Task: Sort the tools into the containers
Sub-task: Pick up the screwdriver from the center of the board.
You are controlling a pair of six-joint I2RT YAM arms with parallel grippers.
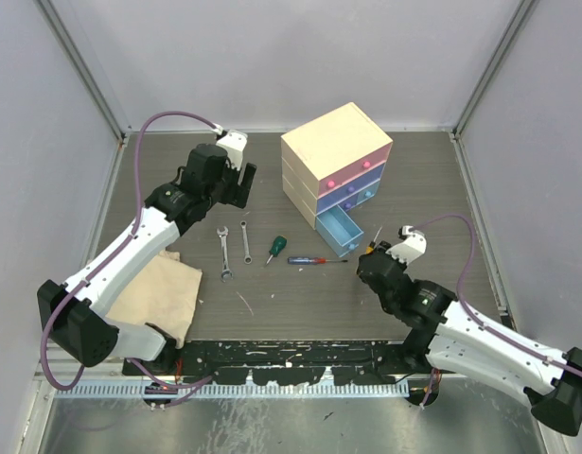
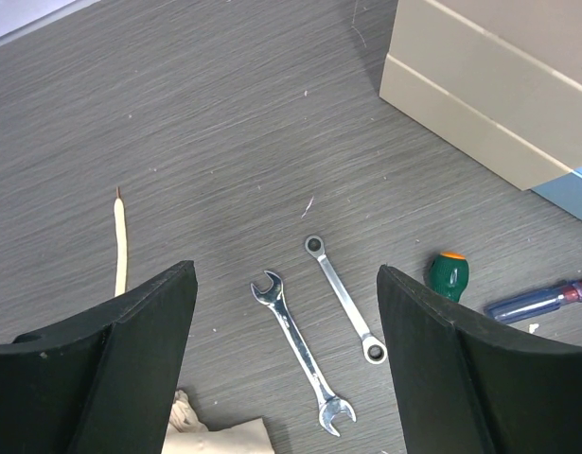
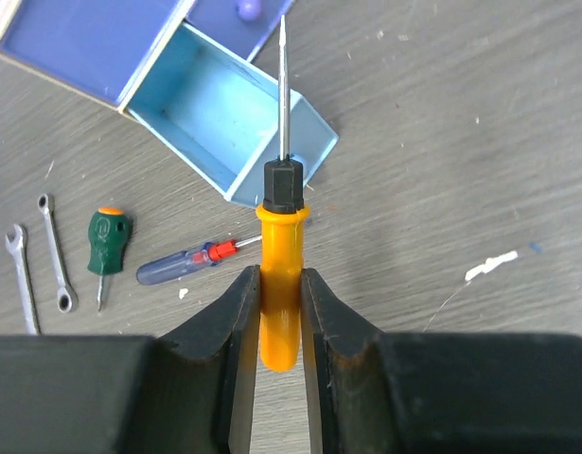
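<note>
- Holding orange driver (image 3: 279,274): right jaws clenched on its handle, shaft pointing straight ahead of them. It is lifted clear of the counter (image 1: 300,303).
- Blue drawer (image 3: 210,113) is pulled out of the chest (image 1: 333,151), just ahead of the right jaws. In the wrist view the driver tip reaches past its near corner. What shows of the inside looks bare.
- Pink drawer (image 1: 352,171) and purple drawer (image 1: 357,190) are shut, contents hidden.
- Left jaws released, spread wide, grasping nothing, hovering above the counter.
- Below and between the left jaws: open-end wrench (image 2: 303,355) and ring wrench (image 2: 344,298), side by side, apart.
- Green driver (image 2: 448,274) lies just right of the left jaws, and the blue-red driver (image 2: 537,301) further right, nearer the chest. Both sit ahead-left of the right jaws.
- Stick (image 2: 120,241) lies left of the left jaws; not a tool. Cloth (image 1: 163,293) lies behind the left jaws, under that arm.
- No pliers and no black-orange piece visible in any view.
- Progress, my read: early. No tool seen inside a drawer; one in grasp, four loose on the counter.
- Left to do, my read: release the orange driver into the blue drawer, then pick up two wrenches and two drivers. Pink and purple drawers likely need pulling out if each kind gets its own.
</note>
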